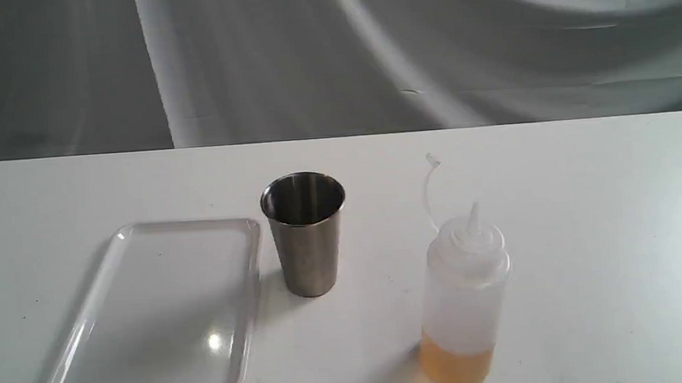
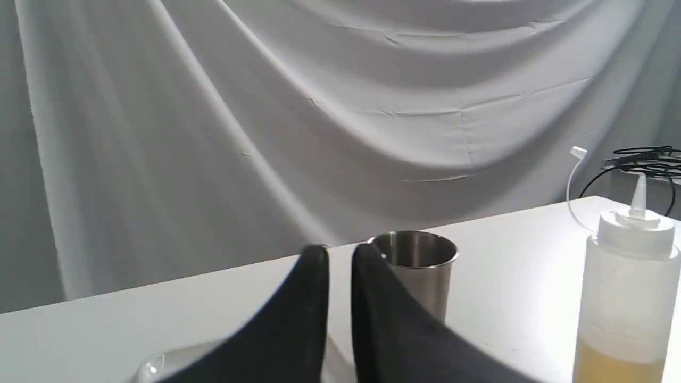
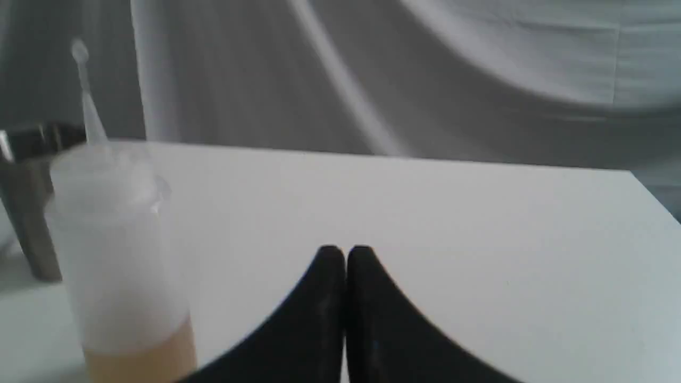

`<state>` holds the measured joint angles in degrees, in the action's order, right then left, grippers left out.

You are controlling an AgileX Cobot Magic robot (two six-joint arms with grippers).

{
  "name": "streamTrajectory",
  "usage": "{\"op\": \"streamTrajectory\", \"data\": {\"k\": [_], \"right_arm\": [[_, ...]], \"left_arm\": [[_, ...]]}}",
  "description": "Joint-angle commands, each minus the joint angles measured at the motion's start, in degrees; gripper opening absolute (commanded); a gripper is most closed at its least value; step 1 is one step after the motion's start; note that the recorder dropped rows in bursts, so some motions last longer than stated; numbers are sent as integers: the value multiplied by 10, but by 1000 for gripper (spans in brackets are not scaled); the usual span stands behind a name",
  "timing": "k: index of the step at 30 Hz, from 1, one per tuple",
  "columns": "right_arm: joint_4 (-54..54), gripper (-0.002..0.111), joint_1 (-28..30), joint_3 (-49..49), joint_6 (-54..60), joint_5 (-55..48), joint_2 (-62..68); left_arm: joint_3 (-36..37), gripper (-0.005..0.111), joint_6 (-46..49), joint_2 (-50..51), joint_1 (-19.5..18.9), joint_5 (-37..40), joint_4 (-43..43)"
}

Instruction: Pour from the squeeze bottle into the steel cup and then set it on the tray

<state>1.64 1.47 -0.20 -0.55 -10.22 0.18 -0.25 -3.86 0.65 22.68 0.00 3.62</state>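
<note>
The squeeze bottle (image 1: 464, 293) stands upright at the front right of the white table, a little amber liquid in its base, nozzle uncapped, cap strap curling up. The steel cup (image 1: 306, 235) stands upright left of it, beside the white tray (image 1: 165, 312), which holds nothing. Neither gripper shows in the exterior view. In the left wrist view my left gripper (image 2: 340, 254) has its fingers nearly touching, holding nothing, short of the cup (image 2: 425, 268), with the bottle (image 2: 628, 298) further off. My right gripper (image 3: 346, 250) is shut and holds nothing, beside the bottle (image 3: 117, 255).
A grey draped cloth (image 1: 368, 53) hangs behind the table's far edge (image 1: 337, 136). Black cables (image 2: 644, 159) lie beyond the table's corner in the left wrist view. The table's right corner (image 3: 633, 173) shows in the right wrist view.
</note>
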Motion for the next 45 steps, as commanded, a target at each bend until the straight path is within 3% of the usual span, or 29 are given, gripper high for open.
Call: {"op": "streamTrajectory", "data": {"k": [1,6,11,19,25,31,39,45], "right_arm": [[-48,0,4,2,1,74,-2],[-94,0,4,2,-32,134,-2],[-253,0,4,2,-104,143,-2],[-207,0,4,-67,-72,-15,-2],[-102,0,4,-182,30,-122,89],[-111,0,4,-271,148,-115,235],[-327,0,-20,-313,329,-71,423],[-429,0,-123,-312,434,16,501]], "left_arm": [[3,8,-1,2,-1,0,2],[3,8,-1,2,-1,0,2],[3,8,-1,2,-1,0,2],[3,8,-1,2,-1,0,2],[3,8,-1,2,-1,0,2],[3,8,-1,2,-1,0,2],[3,8,-1,2,-1,0,2],[3,8,-1,2,-1,0,2]]}}
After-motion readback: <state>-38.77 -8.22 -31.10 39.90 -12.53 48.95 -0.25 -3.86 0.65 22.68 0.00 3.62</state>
